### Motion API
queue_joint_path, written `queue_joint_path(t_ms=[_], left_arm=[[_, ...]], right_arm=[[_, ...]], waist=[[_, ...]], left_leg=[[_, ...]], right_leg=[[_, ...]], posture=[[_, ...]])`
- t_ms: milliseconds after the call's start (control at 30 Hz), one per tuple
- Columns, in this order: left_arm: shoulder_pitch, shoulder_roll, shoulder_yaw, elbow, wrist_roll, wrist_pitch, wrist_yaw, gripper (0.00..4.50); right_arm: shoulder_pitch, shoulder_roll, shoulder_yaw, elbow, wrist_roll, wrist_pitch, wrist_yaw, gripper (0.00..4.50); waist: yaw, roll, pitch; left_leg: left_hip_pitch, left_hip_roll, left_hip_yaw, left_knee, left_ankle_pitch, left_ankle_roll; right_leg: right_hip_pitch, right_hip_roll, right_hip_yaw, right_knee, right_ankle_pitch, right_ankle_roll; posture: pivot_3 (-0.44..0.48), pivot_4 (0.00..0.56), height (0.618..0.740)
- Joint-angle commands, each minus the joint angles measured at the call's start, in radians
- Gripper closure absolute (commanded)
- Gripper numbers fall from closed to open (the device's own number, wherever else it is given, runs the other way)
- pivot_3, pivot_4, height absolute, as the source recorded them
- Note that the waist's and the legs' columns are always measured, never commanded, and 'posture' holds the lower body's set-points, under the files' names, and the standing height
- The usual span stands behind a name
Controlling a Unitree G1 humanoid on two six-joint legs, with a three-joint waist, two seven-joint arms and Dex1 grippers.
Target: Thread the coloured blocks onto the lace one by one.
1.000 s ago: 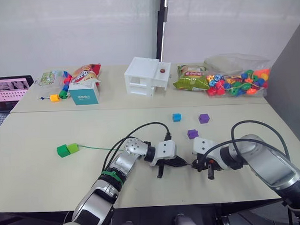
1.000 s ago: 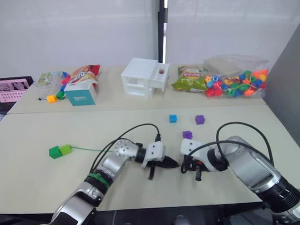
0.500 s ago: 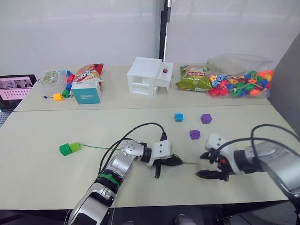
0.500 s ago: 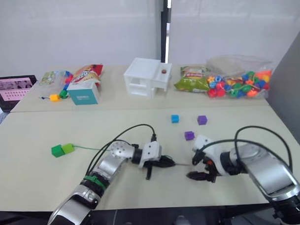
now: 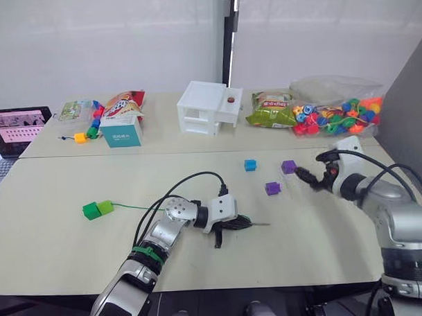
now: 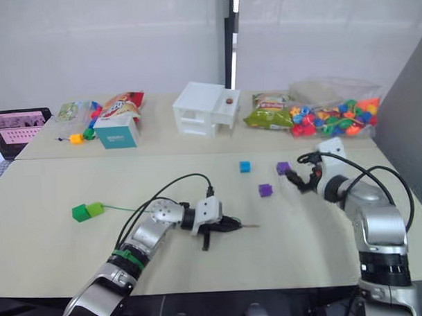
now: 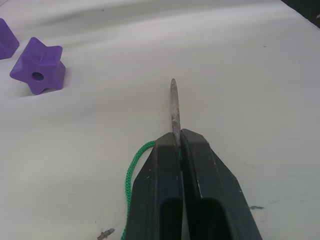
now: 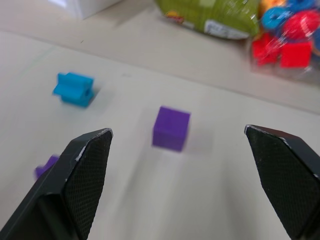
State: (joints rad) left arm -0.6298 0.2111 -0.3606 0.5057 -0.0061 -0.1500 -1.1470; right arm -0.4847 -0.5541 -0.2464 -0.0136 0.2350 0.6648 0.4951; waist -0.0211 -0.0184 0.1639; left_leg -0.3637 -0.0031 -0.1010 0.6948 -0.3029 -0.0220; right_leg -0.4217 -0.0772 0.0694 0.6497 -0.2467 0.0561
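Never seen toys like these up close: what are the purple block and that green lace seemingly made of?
The purple block looks like moulded plastic: solid colour, smooth matte faces, crisp edges. The lace appears to be braided fabric cord, showing a woven texture; its stiff tip looks brownish and rough, perhaps wood or hardened coating.

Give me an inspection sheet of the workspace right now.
Surface: pale table, bare in front.
Job's things: two green blocks already on the lace; blue block and two purple blocks loose.
Clutter: snack bags, white box, bag of beads at the back.
Grippers: left gripper shut on the lace's needle tip; right gripper open, facing a purple block.
Cables: black cables loop over both arms.
Surroundings: laptop at far left.
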Motion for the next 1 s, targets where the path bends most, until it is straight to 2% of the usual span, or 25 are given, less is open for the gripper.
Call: queue_joint_path(t_ms=[33, 567, 667, 900, 1000], left_arm=[[0.008, 0.006, 0.001, -0.019, 0.001, 0.008, 0.014, 4.50], [0.017, 0.015, -0.005, -0.037, 0.009, 0.019, 0.035, 4.50], [0.016, 0.014, -0.007, -0.034, 0.011, 0.017, 0.037, 4.50], [0.012, 0.011, -0.015, -0.024, 0.019, 0.007, 0.037, 4.50], [0.006, 0.004, -0.020, -0.013, 0.020, -0.002, 0.031, 4.50]], right_arm=[[-0.087, 0.046, 0.010, 0.137, -0.021, -0.098, -0.055, 0.03], [-0.308, 0.139, 0.086, 0.680, -0.082, -0.334, -0.093, 0.03], [-0.341, 0.147, 0.083, 0.766, -0.089, -0.382, -0.106, 0.73], [-0.325, 0.145, 0.050, 0.757, -0.055, -0.385, -0.098, 3.22], [-0.293, 0.142, 0.027, 0.674, -0.019, -0.341, -0.102, 3.33]], waist=[[-0.005, 0.000, 0.000], [-0.024, 0.001, 0.000], [-0.024, 0.001, -0.001], [-0.024, 0.001, -0.001], [-0.022, 0.001, -0.001]], left_leg=[[0.000, 0.000, 0.000, 0.000, 0.000, 0.000], [0.000, 0.000, 0.000, 0.000, 0.000, -0.001], [0.000, 0.000, 0.000, 0.000, 0.001, -0.001], [0.000, 0.000, 0.000, 0.000, 0.001, -0.001], [0.000, 0.000, 0.000, 0.000, 0.001, -0.001]], right_leg=[[0.000, 0.000, 0.000, 0.000, 0.000, 0.000], [0.000, 0.000, 0.000, 0.000, 0.000, 0.000], [0.000, 0.000, 0.000, 0.000, 0.000, 0.000], [0.000, -0.001, 0.000, 0.000, 0.000, 0.000], [0.000, -0.001, 0.000, 0.000, 0.000, 0.000]], posture=[[0.000, 0.150, 0.740], [0.000, 0.150, 0.740], [0.000, 0.150, 0.740], [0.000, 0.150, 0.740], [0.000, 0.150, 0.740]])
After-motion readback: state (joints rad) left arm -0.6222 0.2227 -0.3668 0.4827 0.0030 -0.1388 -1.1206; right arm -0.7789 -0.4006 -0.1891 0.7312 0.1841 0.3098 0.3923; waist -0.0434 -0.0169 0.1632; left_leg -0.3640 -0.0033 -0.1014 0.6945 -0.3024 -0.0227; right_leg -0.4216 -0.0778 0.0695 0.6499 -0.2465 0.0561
